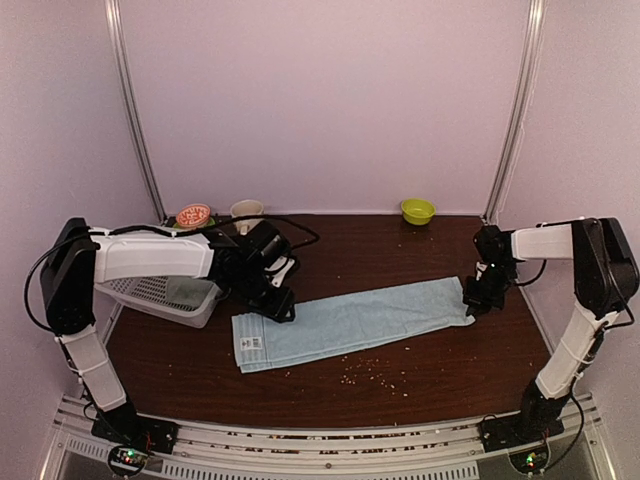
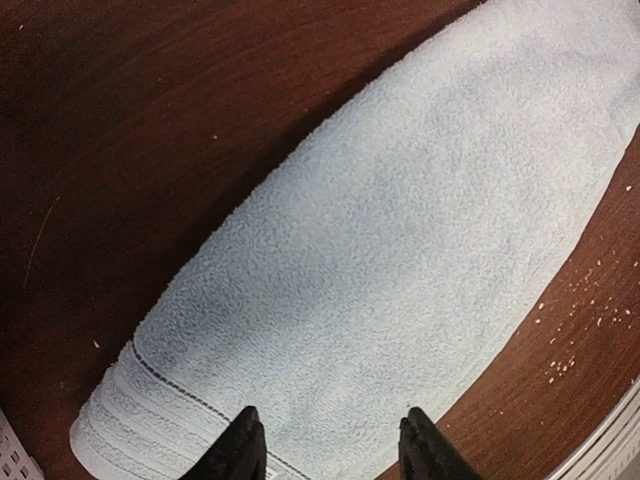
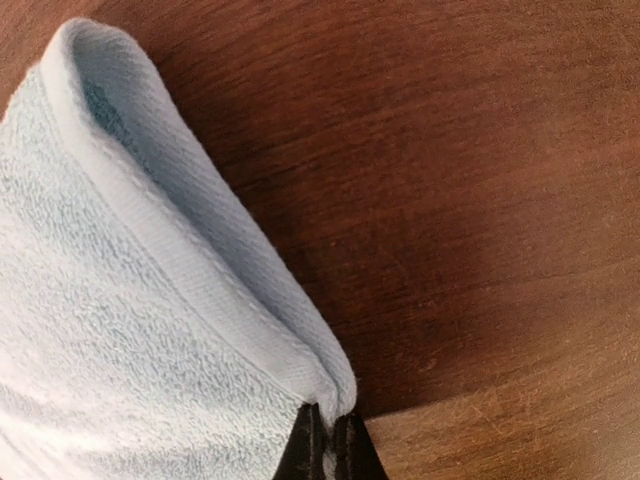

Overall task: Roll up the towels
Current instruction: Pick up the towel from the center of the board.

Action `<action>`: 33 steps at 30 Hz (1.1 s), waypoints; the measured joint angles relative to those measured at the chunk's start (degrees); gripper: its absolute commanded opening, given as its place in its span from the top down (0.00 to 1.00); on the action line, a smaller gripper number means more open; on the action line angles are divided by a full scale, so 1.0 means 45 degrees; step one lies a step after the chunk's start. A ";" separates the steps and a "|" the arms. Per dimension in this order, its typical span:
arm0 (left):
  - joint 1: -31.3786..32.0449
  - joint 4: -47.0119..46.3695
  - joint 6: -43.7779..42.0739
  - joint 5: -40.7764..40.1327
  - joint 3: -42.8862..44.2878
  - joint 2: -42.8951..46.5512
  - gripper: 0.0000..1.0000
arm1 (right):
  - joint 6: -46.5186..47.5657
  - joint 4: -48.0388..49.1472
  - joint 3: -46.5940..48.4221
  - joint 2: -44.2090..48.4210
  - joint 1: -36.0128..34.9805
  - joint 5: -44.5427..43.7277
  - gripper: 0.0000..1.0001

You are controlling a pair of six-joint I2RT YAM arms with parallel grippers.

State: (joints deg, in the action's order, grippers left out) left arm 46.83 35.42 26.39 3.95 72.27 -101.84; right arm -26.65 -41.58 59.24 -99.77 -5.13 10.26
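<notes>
I see the dark wooden table (image 1: 400,250) filling the floor of the booth, and I place everything else from the light blue towel (image 1: 350,325) lying on it. The towel is a long folded strip stretched from left to right across the middle of the table, its right end a little farther from the arm bases than its left. A small white label (image 1: 251,342) sits on its near left corner.

Beyond the towel's left end a white mesh basket (image 1: 160,295) rests at the table's left edge, partly hidden under the left arm.

The left gripper (image 1: 278,305) is at the far corner of the towel's left end. In the left wrist view its fingers (image 2: 240,450) stand partly apart, with nothing between them, and the striped hem of the towel (image 2: 400,250) lies under them. I cannot tell whether they touch the cloth.

The right gripper (image 1: 478,300) is at the towel's right end. The right wrist view shows its jaws pressed together on the hem of the towel (image 3: 100,330), which stands up off the wood there in a raised fold.

Far behind the towel, by the back wall, I see a green bowl (image 1: 417,210) toward the right, a pale cup (image 1: 246,211) toward the left, and a round red-patterned dish (image 1: 193,215) just left of the cup.

Light crumbs (image 1: 375,372) are scattered on the wood just in front of the towel's middle.
</notes>
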 measured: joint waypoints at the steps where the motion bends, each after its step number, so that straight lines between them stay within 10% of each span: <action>1: 0.0000 -0.0024 -0.0010 -0.0005 -0.0015 0.0053 0.54 | -0.0019 0.0010 -0.0005 0.0010 0.0000 0.0019 1.00; 23: 0.0000 -0.0141 0.0117 -0.0495 -0.0097 0.0670 0.56 | 0.0311 -0.0287 -0.0719 0.6664 0.0000 -0.1394 1.00; 33: 0.0000 -0.0243 0.0680 -0.0476 -0.0486 0.0811 0.56 | 0.0884 0.0554 -0.0729 0.8223 -0.3755 -0.0257 1.00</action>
State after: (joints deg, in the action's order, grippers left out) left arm 46.83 34.33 29.45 1.80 70.08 -98.19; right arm -22.68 -39.09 55.96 -62.76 -22.02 9.10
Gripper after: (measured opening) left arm 0.437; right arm 0.029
